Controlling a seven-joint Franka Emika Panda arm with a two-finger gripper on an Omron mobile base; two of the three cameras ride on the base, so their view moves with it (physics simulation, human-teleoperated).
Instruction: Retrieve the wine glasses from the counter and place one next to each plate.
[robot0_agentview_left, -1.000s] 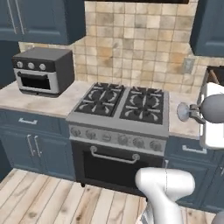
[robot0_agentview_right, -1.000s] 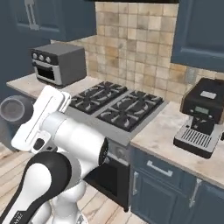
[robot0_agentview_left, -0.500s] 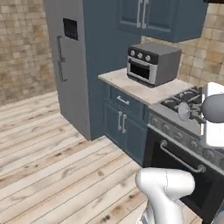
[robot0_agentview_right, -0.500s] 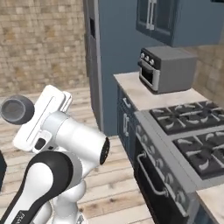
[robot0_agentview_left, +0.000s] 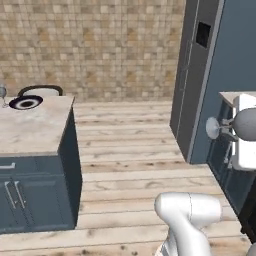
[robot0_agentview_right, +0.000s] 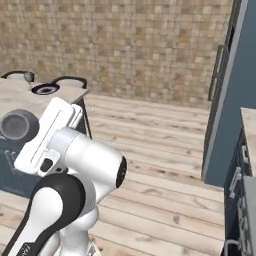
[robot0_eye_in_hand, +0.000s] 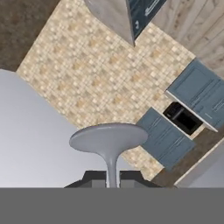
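Tool (robot0_eye_in_hand: 112, 177) pinches grey wine glass (robot0_eye_in_hand: 108, 139) by its thin stem.

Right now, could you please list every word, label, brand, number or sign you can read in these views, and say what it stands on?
None: no readable text anywhere.
The fridge's dark panel is blank.
The plate on the island and the wine glass in the gripper are unmarked.

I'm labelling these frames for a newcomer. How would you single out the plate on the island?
Find the marble-topped island with navy cabinets, standing left of the wood floor. At its far corner lies the plate, beside a chair back: flat, round, dark-rimmed with a white ring and a dark centre.
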